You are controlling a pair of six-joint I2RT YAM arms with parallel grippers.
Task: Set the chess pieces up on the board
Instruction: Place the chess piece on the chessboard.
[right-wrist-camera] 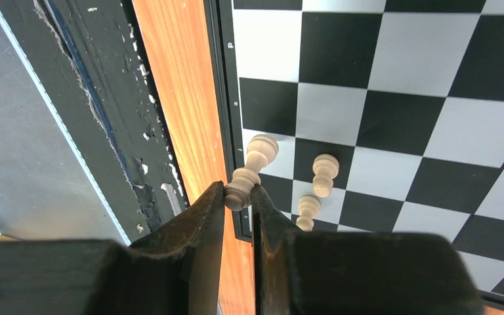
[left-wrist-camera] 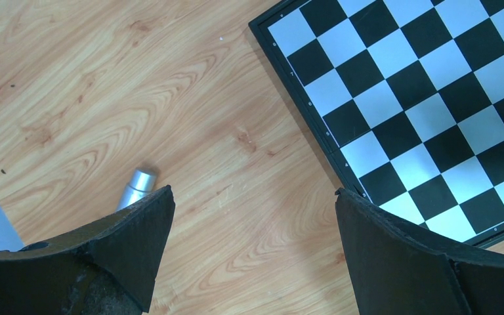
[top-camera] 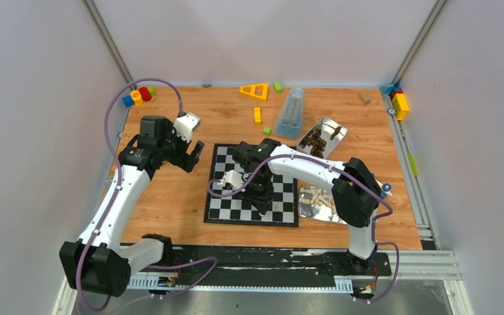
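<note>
Evidently the right gripper (right-wrist-camera: 237, 194) is clamped on a tall cream chess piece, tilted over the flat black-and-white checkered board (right-wrist-camera: 341, 49), probably to seat it on an edge square.

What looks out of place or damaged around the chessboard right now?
A small silver metal cylinder sits alone on the wooden table, beside the black-and-white checkered chessboard; it does not look like part of the chess set. The black strip along the table's near edge has chipped, flaking paint.
</note>
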